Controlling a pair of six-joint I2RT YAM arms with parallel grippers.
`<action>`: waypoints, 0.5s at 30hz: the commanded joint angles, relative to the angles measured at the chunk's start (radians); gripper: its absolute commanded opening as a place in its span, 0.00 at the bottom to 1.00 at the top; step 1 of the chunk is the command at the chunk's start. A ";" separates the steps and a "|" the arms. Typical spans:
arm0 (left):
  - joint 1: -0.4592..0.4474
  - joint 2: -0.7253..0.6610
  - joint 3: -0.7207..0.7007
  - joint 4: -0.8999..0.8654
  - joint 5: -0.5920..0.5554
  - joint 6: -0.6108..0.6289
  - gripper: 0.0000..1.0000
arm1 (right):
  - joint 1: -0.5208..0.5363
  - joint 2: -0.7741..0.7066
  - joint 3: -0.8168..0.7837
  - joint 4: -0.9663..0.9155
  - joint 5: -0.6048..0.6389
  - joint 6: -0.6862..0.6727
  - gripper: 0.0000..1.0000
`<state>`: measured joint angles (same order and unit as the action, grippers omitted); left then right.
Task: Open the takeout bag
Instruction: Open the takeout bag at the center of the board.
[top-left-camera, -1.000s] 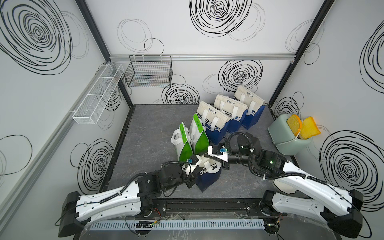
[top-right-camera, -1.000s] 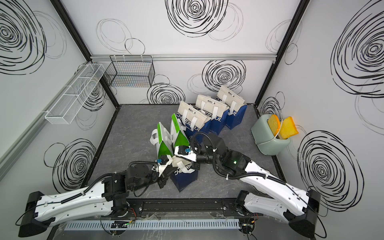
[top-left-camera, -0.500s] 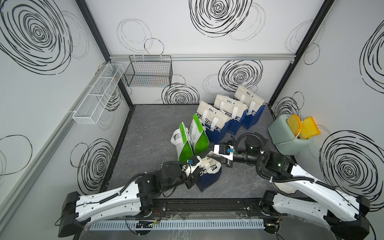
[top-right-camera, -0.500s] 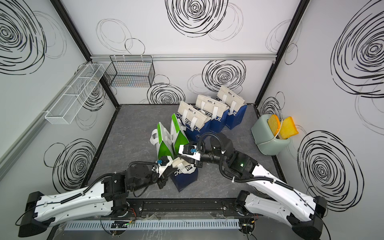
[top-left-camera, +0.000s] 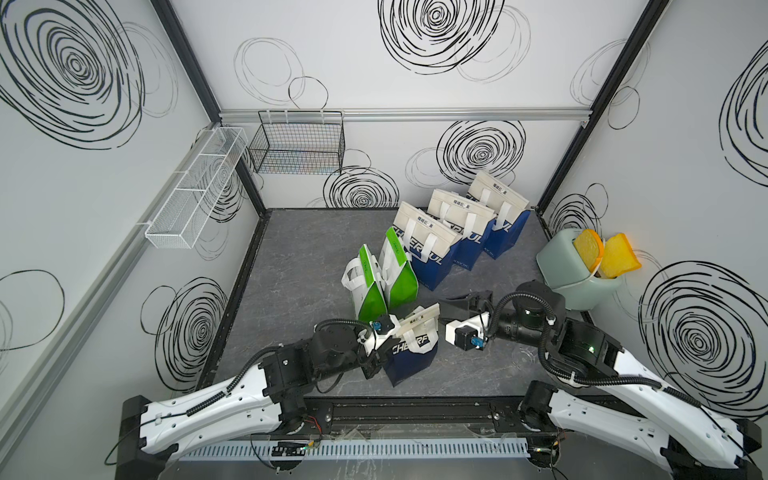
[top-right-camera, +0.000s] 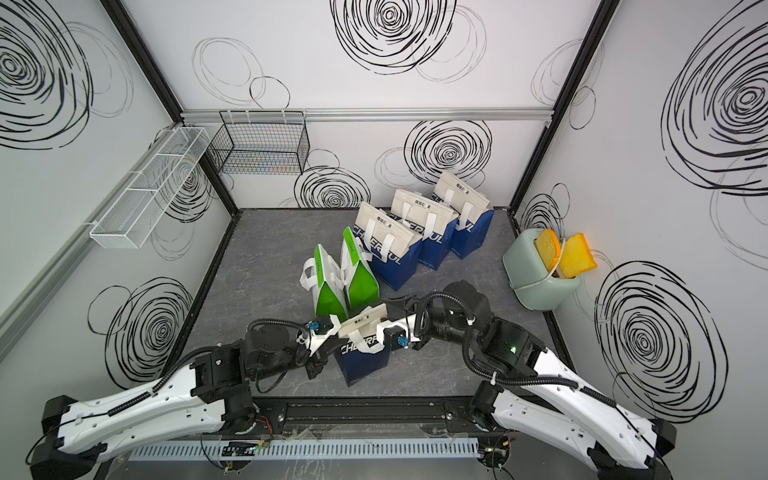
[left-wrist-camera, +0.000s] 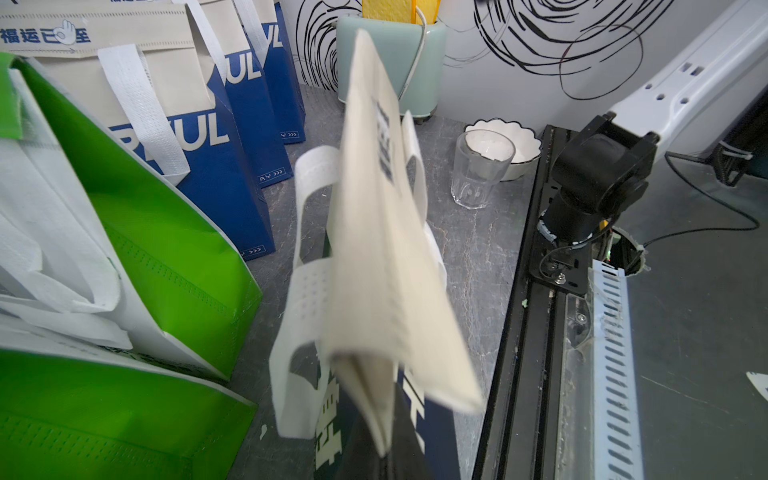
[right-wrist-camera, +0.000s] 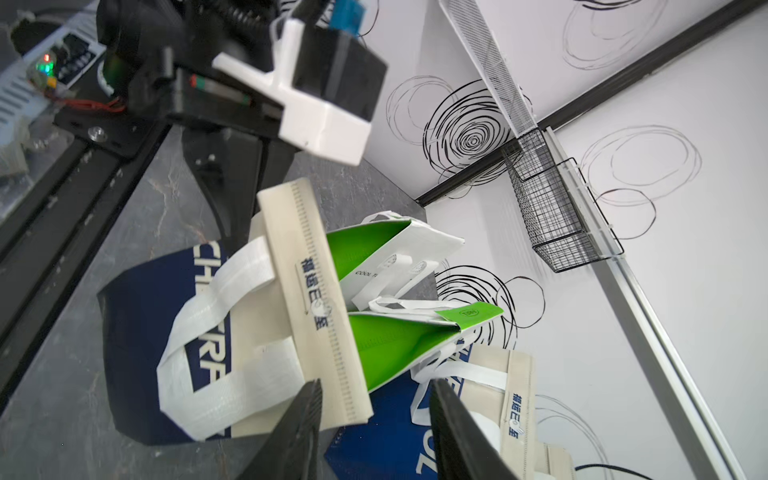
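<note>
Right wrist view: the right gripper (right-wrist-camera: 374, 384) has its jaws spread, and the near end of the cream flap (right-wrist-camera: 316, 299) on top of the blue bag (right-wrist-camera: 145, 332) lies right at their mouth, close against one finger (right-wrist-camera: 299, 419); whether it touches that finger I cannot tell, and nothing is clamped. The flap's long axis runs straight away from this gripper toward the left gripper (right-wrist-camera: 243, 203), which is pressed together on the flap's far end and pinches it there; so the flap spans the gap between the two grippers, one end held and the other end free.

In both top views the bag (top-left-camera: 409, 357) stands upright between the two grippers, its body hanging below them and its flap (top-left-camera: 417, 320) at their height; two green bags (top-left-camera: 386, 286) stand just past the left gripper, on the side away from the robot's base.

The right arm reaches in low and nearly level, its wrist rolled so the jaws open one above the other; the left arm is held well above the table with its gripper pointing slightly down to the flap.

The right gripper is plainly the nearer one to the free end; I judge the coming move is a short advance along the flap's axis, a pinch on that end, then a pull away from the left gripper to spread the mouth.
</note>
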<state>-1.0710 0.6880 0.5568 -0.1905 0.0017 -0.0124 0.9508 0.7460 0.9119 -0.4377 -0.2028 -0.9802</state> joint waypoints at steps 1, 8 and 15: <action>0.044 0.006 0.052 -0.001 0.097 0.050 0.00 | 0.023 -0.013 -0.045 -0.042 0.022 -0.167 0.47; 0.119 0.031 0.054 0.003 0.218 0.072 0.00 | 0.089 -0.044 -0.181 0.126 0.188 -0.286 0.53; 0.132 0.031 0.050 0.001 0.244 0.081 0.00 | 0.100 -0.057 -0.216 0.249 0.258 -0.322 0.53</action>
<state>-0.9459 0.7204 0.5819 -0.2104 0.2024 0.0418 1.0435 0.7036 0.7029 -0.2916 0.0002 -1.2415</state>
